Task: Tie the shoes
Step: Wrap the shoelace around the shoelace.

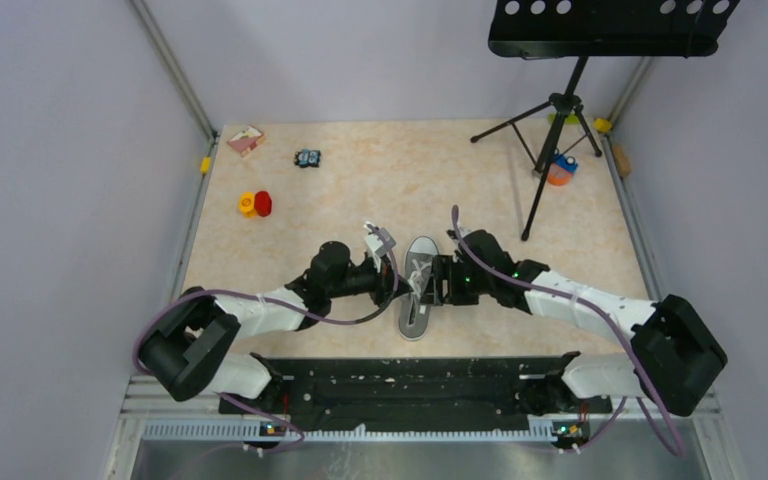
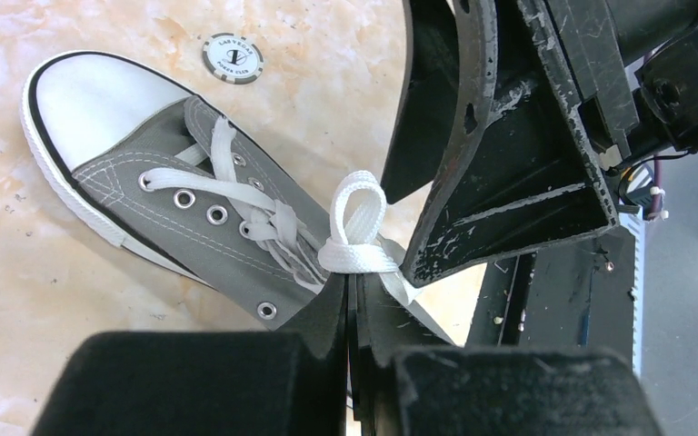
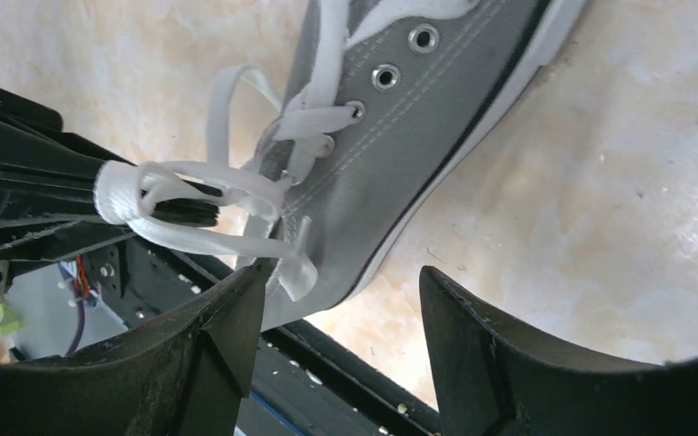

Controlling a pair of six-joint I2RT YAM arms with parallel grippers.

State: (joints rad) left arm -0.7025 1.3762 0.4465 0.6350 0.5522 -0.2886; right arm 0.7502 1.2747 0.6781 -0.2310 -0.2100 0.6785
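The shoe lies mid-table, toe far, heel near. The left gripper pinches a white lace loop tight. The right gripper gapes wide, holding nothing, with the loop just to its left. How the loop is tied underneath is hard to see.

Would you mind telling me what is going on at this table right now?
A robot is partway through tying a grey sneaker. Its left hand is shut on a loop of the white lace, close to the top eyelets. Its right hand is open beside the sneaker and holds nothing. The bow is not yet finished.
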